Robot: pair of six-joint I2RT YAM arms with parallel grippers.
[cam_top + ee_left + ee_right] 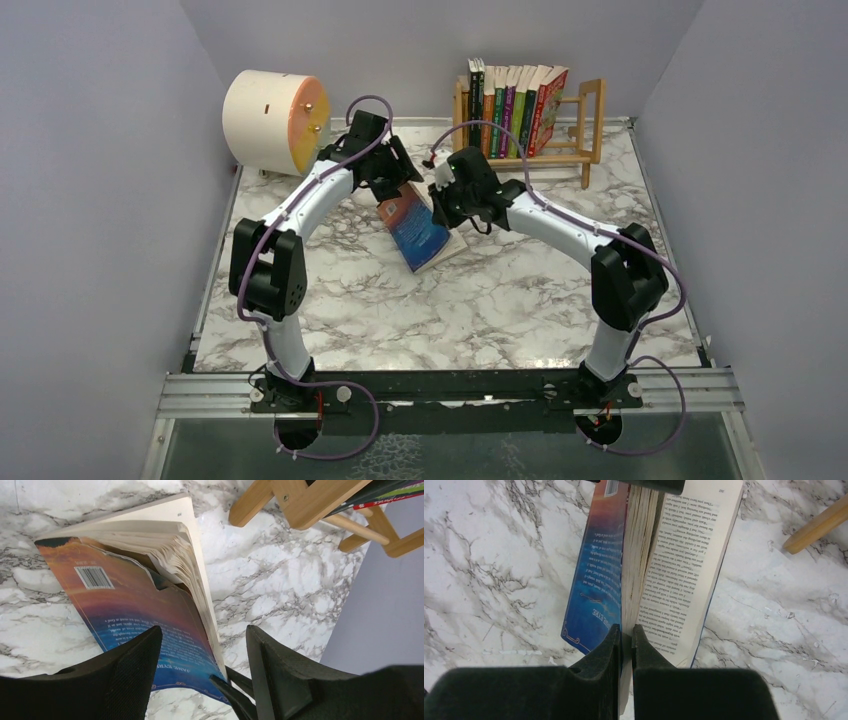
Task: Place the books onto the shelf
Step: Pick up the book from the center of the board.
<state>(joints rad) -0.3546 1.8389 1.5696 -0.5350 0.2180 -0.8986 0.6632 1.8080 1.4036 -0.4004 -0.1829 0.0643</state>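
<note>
One blue paperback [420,232] lay splayed open on the bench [520,300] between the arms, short of the shelf [591,112]. The right hand [625,642] was pinched tight on a thin wad of its pages. The left hand [203,635] stood half open astride the upper end, not clamping. Judged light and floppy, leaves liable to tear; better gripped across the whole closed block near the spine. Free room showed right of the leaning books [510,105], inside the end frame.

Cover of blue book [130,615]: "JANE EYRE", upside down; barcode [94,577] there; page print illegible.
</note>
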